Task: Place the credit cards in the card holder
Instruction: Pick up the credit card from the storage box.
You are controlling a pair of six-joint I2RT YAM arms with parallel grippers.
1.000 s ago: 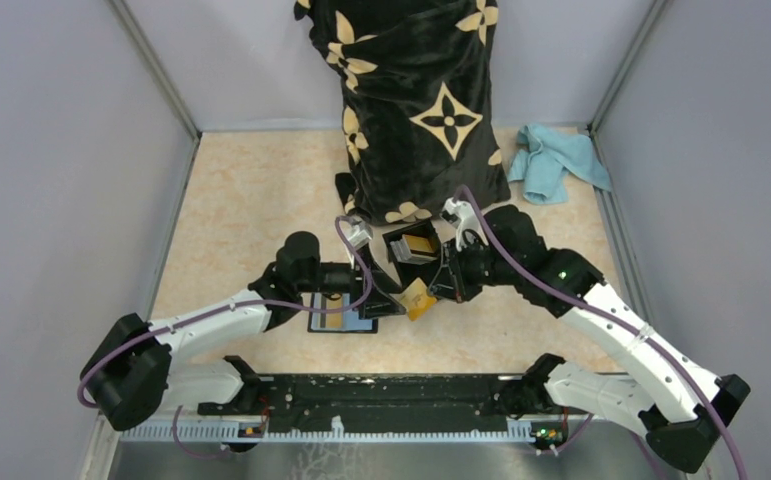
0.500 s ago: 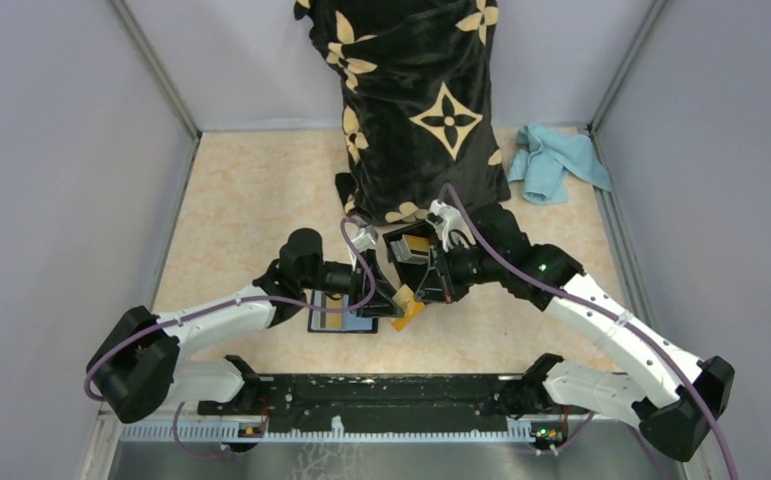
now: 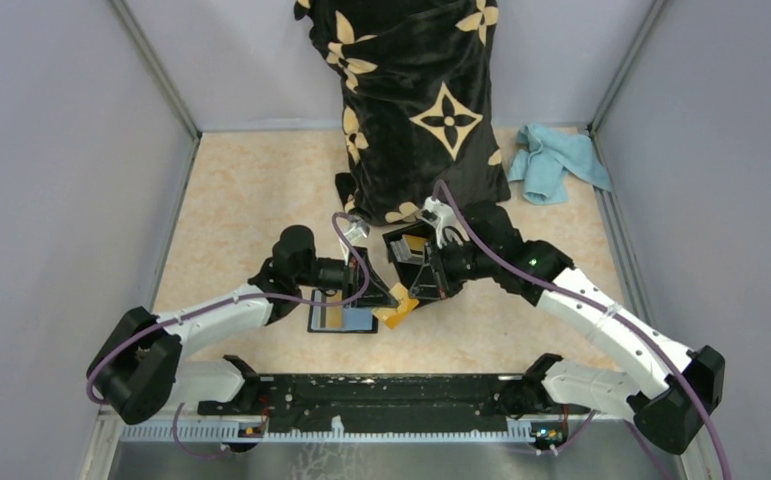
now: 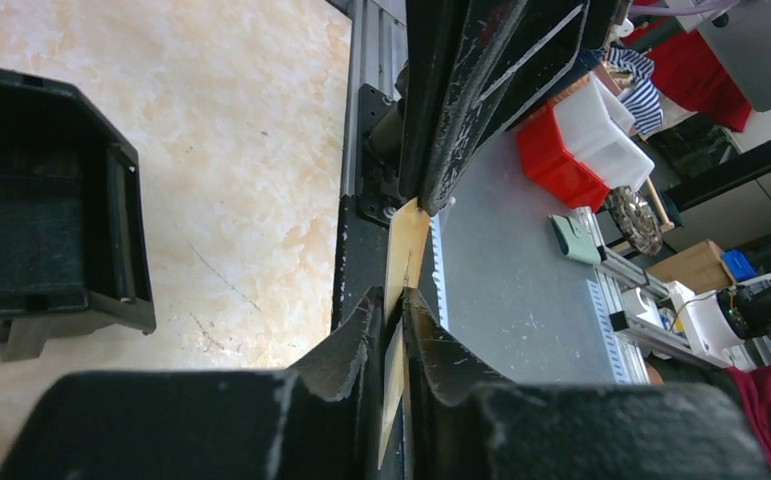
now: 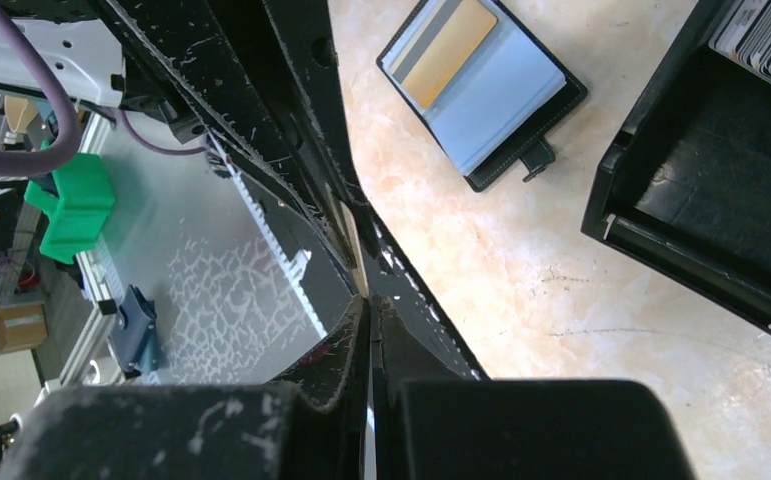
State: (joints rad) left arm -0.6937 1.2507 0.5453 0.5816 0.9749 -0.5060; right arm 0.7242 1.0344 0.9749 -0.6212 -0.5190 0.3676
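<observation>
Since 1 second ago the right arm has drifted leftward over the table (image 3: 241,200). The orange card (image 3: 398,311) has come with it, so it now sits just beside the right edge of the card holder (image 5: 529,138). Over the same second the left gripper (image 3: 379,292) has gone from spread wide to pinched narrow on that card. From the left wrist we see its 2 fingers (image 4: 356,335) pressing the card from both sides, the card edge-on between them. The right gripper (image 3: 416,285) is clamped tight on the opposite end of the same card, so the 2 grippers meet tip to tip with only the thin card between. The card's lower corner is clear of the table. The card holder lies open and flat, with 1 gold card (image 5: 449,52) tucked in at one side and its own light blue inner sheet beside it, both inside its black border. Near it, apart from it, stands the rigid black box (image 5: 721,170), more cards (image 5: 766,35) upright at its far end.
</observation>
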